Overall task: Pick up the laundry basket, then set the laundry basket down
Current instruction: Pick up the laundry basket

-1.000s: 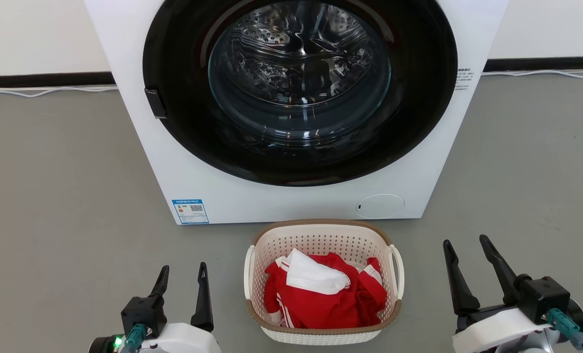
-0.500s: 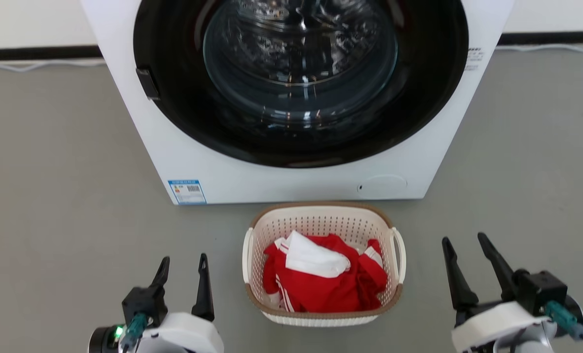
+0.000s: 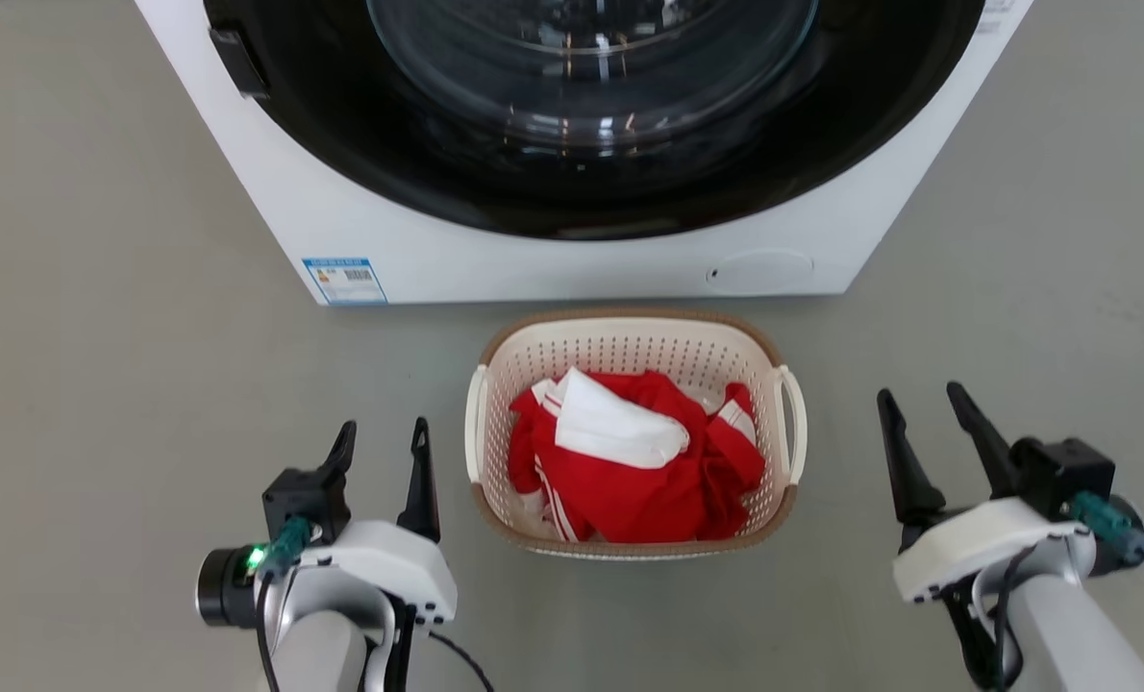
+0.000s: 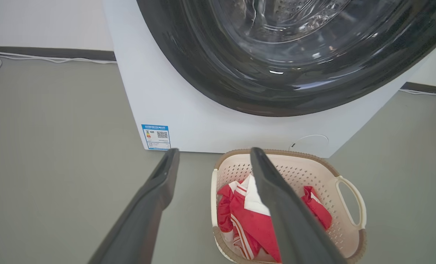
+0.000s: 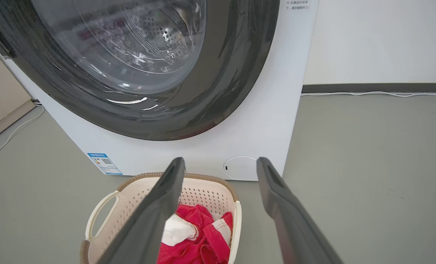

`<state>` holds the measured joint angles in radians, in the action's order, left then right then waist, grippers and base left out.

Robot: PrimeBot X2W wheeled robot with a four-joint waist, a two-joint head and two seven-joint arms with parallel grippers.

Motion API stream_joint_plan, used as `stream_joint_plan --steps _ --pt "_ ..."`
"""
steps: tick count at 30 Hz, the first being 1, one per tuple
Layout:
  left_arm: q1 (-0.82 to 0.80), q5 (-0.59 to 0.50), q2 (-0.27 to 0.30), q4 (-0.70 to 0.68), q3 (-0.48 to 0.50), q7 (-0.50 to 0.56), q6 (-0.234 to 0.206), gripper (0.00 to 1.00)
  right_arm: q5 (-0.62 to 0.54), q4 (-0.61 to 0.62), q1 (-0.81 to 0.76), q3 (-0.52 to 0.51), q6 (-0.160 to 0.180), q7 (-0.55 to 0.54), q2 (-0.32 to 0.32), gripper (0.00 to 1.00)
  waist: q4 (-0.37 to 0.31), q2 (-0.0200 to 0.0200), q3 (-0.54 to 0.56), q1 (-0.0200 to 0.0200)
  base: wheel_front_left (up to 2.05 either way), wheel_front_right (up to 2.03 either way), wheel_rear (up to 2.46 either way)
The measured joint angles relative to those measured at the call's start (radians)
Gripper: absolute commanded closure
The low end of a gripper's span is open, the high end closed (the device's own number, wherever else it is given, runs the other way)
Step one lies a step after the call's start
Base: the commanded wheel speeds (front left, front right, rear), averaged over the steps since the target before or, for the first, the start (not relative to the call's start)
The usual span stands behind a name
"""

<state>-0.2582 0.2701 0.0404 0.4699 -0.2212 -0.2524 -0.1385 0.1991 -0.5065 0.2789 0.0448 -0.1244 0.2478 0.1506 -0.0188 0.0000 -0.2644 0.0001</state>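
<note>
The laundry basket (image 3: pixel 630 358) is seen standing on the grey floor (image 3: pixel 149 384) just in front of the washing machine (image 3: pixel 534 259), centred between the two arms. The left end effector (image 3: pixel 385 425) is held near the basket's left side, fingers spread wide, nothing gripped. The right end effector (image 3: pixel 918 391) is set a little further off on the right, likewise wide open and empty. The basket is judged light: thin perforated plastic, loaded only with a red garment (image 3: pixel 649 500) and a white piece (image 3: pixel 610 432), both soft and bunched low inside. The walls are expected to flex a little if squeezed, and smooth plastic may slip under the dark fingers, so a pinch on the wall is not advised. Hold is best taken at the left loop handle (image 3: pixel 474 423) and the right loop handle (image 3: pixel 795 423), one per end effector, or on the brown rim trim (image 3: pixel 630 315) just beside them, judged stiffer. The lift should be kept level so the load is not tipped out. Not fragile, so a gentle set-down is enough. Pick-up not yet begun.
</note>
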Motion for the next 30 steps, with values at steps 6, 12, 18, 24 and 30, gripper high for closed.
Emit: stream_joint_plan --steps 6,12,18,24,30 --pt "-0.098 0.075 -0.001 0.131 -0.035 0.000 0.016 0.00 0.024 -0.126 0.098 0.014 0.000 0.000 0.018 0.00 0.001 0.0000 -0.066 0.0000 0.00 0.00 0.00" --pt "-0.206 0.125 -0.004 0.281 -0.088 0.000 0.035 0.00 0.049 -0.258 0.192 0.049 0.000 0.000 0.033 0.00 0.006 0.0000 -0.117 0.0000 0.00 0.00 0.00" --pt "-0.312 0.183 -0.005 0.390 -0.152 0.000 0.043 0.00 0.078 -0.352 0.279 0.091 0.000 0.000 0.037 0.00 0.007 0.0000 -0.169 0.0000 0.00 0.00 0.00" --pt "-0.418 0.272 -0.007 0.494 -0.229 0.000 0.054 0.00 0.130 -0.476 0.375 0.143 0.000 0.000 0.044 0.00 0.007 0.0000 -0.238 0.0000 0.00 0.00 0.00" --pt "-0.530 0.347 -0.009 0.561 -0.291 0.000 0.059 0.00 0.185 -0.588 0.485 0.201 0.000 0.000 0.046 0.00 0.005 0.0000 -0.322 0.0000 0.00 0.00 0.00"
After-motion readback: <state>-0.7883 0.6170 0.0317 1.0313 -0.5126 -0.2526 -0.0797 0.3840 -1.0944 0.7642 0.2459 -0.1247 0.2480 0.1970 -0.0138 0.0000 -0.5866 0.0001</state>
